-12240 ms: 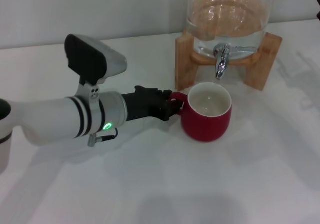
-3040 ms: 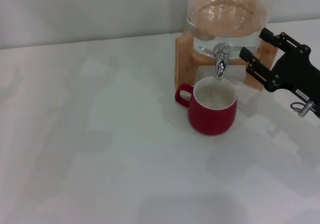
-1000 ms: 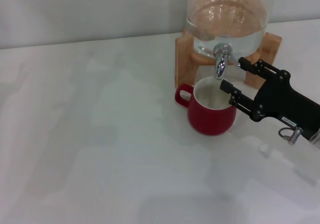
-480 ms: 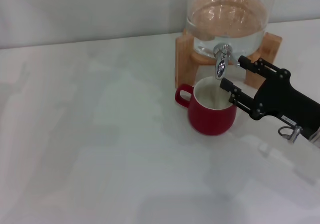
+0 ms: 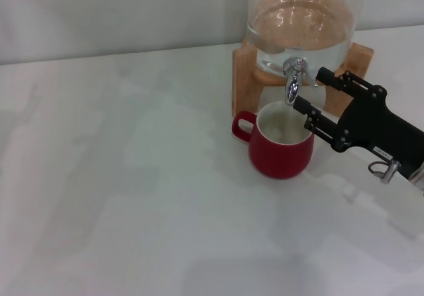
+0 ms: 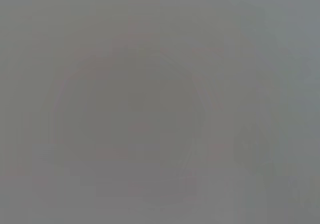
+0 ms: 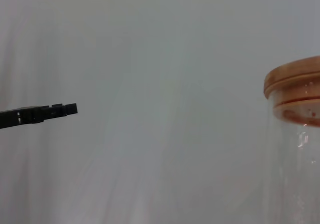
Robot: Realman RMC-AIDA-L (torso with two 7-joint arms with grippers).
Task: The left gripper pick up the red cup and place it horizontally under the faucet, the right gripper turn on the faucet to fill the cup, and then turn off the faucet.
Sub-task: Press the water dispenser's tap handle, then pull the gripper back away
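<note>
Cup first: the red cup (image 5: pixel 281 145) stands upright on the white table (image 5: pixel 132 197), its loop handle pointing toward the robot's left, its white inside open to the camera and sitting right below the spout of the faucet (image 5: pixel 292 84). That chrome tap juts from the foot of the clear glass dispenser jar (image 5: pixel 305 24), which rests in its wooden stand (image 5: pixel 244 84) just behind the cup, water showing in the lower part of the glass. And here is the right gripper (image 5: pixel 310 92), reaching in from the right side of the head view, its two long black jaws spread apart with nothing clamped between them; one fingertip sits over the cup's far rim just beside the spout, the other lies up by the tap's lever side. Whether either fingertip actually touches the chrome is hard to call from this angle, the parts overlap. A small metal ring (image 5: pixel 377 170) hangs off the gripper's body. In the right wrist view one black finger (image 7: pixel 40 113) pokes in against a pale wall, with the jar's wooden lid (image 7: pixel 295 83) showing off to the side. The left gripper is nowhere in the head view, and its wrist camera gives only a grey blur.
</note>
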